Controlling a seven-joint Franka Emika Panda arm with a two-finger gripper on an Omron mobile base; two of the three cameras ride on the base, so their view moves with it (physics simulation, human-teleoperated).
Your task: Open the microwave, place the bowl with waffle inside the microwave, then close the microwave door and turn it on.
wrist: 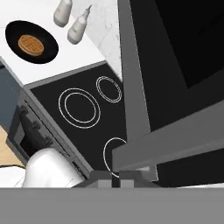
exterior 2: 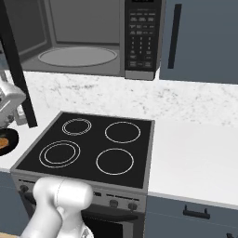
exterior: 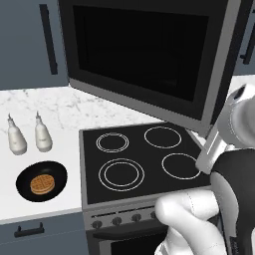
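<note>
Microwave door [exterior: 149, 55]: swung wide open, its free edge out over the stovetop [exterior 2: 88, 148].
Microwave [exterior 2: 88, 37]: cavity exposed, turntable bare.
Gripper [wrist: 114, 178]: fingers pressed together, just under the door's lower corner.
Bowl [exterior: 41, 181]: on the counter [exterior: 60, 112] left of the stovetop, waffle [exterior: 42, 184] inside.
Nearby: two white bottles [exterior: 30, 135] behind the bowl.

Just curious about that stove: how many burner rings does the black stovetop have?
4, all on the black stovetop: back left, back right, front left, front right. None look hidden.
</note>
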